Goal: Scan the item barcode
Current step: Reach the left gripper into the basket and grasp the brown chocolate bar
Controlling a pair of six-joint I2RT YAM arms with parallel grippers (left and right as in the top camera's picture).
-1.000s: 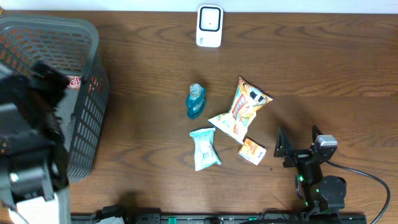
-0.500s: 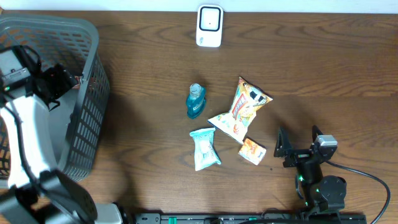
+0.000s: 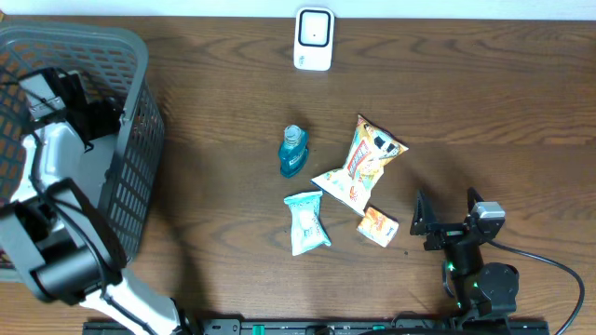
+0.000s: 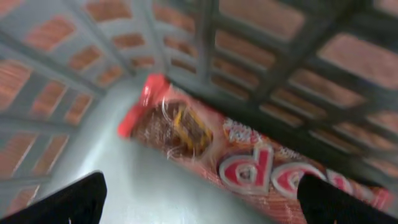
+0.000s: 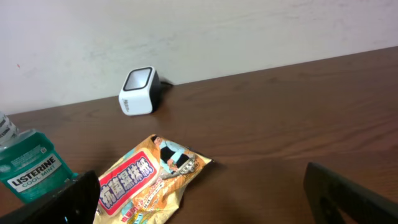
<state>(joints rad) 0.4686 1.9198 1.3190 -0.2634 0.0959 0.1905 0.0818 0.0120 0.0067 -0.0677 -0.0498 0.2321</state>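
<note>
The white barcode scanner (image 3: pixel 314 39) stands at the table's far edge and also shows in the right wrist view as the scanner (image 5: pixel 138 91). On the table lie a teal mouthwash bottle (image 3: pixel 293 152), a yellow snack bag (image 3: pixel 358 166), a teal pack (image 3: pixel 305 221) and a small orange pack (image 3: pixel 378 226). My left gripper (image 3: pixel 104 116) reaches inside the grey basket (image 3: pixel 140 56). It hangs open (image 4: pixel 202 208) just over a red snack pack (image 4: pixel 249 168) on the basket floor. My right gripper (image 3: pixel 446 200) stands open near the front edge, right of the orange pack, holding nothing.
The basket's mesh walls (image 4: pixel 261 56) close round the left gripper. In the right wrist view the mouthwash bottle (image 5: pixel 31 171) and the yellow snack bag (image 5: pixel 149 180) lie ahead to the left. Bare wood (image 5: pixel 280 143) stretches between the right gripper and the scanner.
My left arm has swung down into the basket, and its gripper now sits low by the basket's right wall. The right arm and the table items have not moved.
</note>
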